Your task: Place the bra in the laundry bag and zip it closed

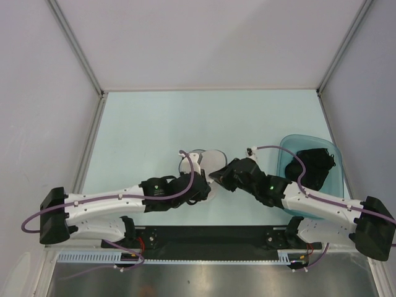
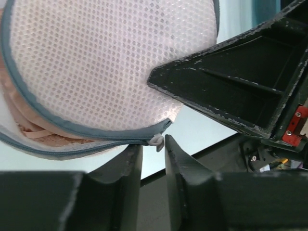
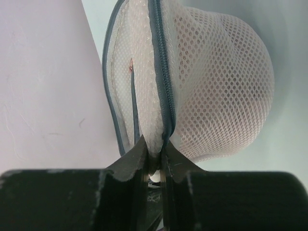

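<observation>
Left gripper (image 2: 154, 147): the jaws stand narrowly apart at the bottom centre of the left wrist view. The white zip pull (image 2: 156, 141) sits at their mouth, against one fingertip, and is not pinched from both sides.

Right gripper (image 3: 154, 151): closed on the bag (image 3: 216, 82). It clamps the rim seam at the bottom centre of the right wrist view, beside the dark zip (image 3: 161, 62).

Bag location: centre of the overhead view, held up above the table (image 1: 154, 124), between the two gripper heads.

Bag condition: two white mesh domes, zip partly undone. A gap between the rims shows at the lower left of the left wrist view.

Bra (image 2: 36, 134): inside the bag, with pink fabric and a strap visible through that gap.

Basin (image 1: 331, 182): teal, at the right of the overhead view, well apart from the bag, holding a black garment (image 1: 314, 164).
</observation>
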Available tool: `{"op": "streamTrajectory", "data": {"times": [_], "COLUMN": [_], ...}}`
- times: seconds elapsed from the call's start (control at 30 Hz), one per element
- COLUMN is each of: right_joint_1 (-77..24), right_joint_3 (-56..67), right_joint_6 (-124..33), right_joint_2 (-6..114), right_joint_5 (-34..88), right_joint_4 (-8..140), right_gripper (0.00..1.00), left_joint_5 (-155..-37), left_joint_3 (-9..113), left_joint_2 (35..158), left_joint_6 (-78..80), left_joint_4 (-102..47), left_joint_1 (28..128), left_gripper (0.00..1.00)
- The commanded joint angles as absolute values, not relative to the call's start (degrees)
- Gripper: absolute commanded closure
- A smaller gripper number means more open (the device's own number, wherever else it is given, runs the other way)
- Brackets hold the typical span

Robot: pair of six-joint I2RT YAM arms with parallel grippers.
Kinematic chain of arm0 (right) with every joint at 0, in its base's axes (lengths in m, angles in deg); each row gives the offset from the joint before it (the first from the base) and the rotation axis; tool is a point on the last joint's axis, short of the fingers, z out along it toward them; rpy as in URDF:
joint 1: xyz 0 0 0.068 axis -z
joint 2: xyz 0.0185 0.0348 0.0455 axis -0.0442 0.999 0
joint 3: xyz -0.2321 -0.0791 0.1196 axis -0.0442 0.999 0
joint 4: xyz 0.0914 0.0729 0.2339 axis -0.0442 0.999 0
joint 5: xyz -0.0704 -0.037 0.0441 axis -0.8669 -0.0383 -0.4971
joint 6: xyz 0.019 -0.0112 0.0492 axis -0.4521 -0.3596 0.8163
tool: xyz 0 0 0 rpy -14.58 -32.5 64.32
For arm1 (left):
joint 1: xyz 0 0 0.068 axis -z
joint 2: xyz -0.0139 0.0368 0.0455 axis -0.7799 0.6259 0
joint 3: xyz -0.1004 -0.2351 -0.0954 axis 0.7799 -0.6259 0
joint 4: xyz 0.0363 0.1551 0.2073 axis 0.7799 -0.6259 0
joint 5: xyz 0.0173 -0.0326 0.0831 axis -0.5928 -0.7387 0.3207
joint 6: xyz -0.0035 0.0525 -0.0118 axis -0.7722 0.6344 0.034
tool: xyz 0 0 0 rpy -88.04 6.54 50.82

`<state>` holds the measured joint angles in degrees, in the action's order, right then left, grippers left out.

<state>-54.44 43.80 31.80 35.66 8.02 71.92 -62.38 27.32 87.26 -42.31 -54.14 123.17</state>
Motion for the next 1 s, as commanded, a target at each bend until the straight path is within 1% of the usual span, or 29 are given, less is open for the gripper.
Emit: {"op": "streamTrajectory", "data": {"times": [0.0, 0.13, 0.17, 0.2, 0.23, 0.27, 0.37, 0.47, 0.5, 0.6, 0.7, 0.87, 0.97], "right_joint_1": [-55.1, -55.2, -55.2, -55.3, -55.3, -55.3, -55.4, -55.3, -55.3, -54.9, -53.5, -46.1, -40.6], "right_joint_3": [41.3, 41.4, 41.3, 41.3, 41.1, 41.0, 40.1, 40.2, 40.3, 40.8, 41.5, 44.6, 43.3], "right_joint_6": [31.7, 31.5, 31.4, 31.0, 30.7, 30.0, 27.5, 23.8, 22.9, 17.7, 12.2, 1.7, -3.5], "right_joint_2": [34.1, 33.4, 33.4, 33.3, 33.3, 33.2, 33.1, 32.8, 32.6, 32.0, 31.0, 29.9, 32.5], "right_joint_5": [4.9, 4.3, 4.1, 4.0, 3.6, 3.4, 2.5, 2.1, 1.8, 1.9, 3.4, 12.2, 21.5], "right_joint_4": [73.7, 74.4, 74.5, 75.0, 75.2, 75.5, 77.5, 77.3, 77.3, 75.7, 73.6, 66.7, 64.2], "right_gripper": [0.85, 0.85, 0.85, 0.85, 0.86, 0.86, 0.87, 0.92, 0.96, 1.00, 1.00, 1.00, 1.00], "left_joint_5": [-59.6, -60.3, -60.2, -60.2, -60.2, -60.5, -60.7, -62.3, -63.8, -67.8, -74.0, -82.3, -87.0], "left_joint_3": [30.7, 30.4, 30.2, 30.0, 29.9, 29.2, 27.7, 24.9, 24.2, 21.1, 17.6, 12.5, 11.0], "left_joint_2": [87.4, 87.4, 87.0, 86.8, 86.6, 86.1, 83.9, 80.1, 79.0, 74.5, 70.7, 67.5, 66.4], "left_joint_6": [-43.5, -43.4, -43.2, -43.2, -43.1, -42.9, -42.0, -39.9, -39.4, -37.0, -34.4, -30.4, -28.4], "left_joint_4": [-55.4, -55.9, -55.7, -55.8, -55.9, -55.8, -55.8, -54.5, -54.2, -52.8, -51.6, -51.0, -47.5], "left_joint_1": [122.9, 122.5, 122.4, 122.3, 122.1, 121.9, 121.4, 120.2, 119.1, 115.3, 110.7, 103.1, 102.2], "left_gripper": [0.74, 0.83, 0.91, 0.94, 0.99, 1.00, 1.00, 1.00, 1.00, 1.00, 1.00, 1.00, 1.00]}}
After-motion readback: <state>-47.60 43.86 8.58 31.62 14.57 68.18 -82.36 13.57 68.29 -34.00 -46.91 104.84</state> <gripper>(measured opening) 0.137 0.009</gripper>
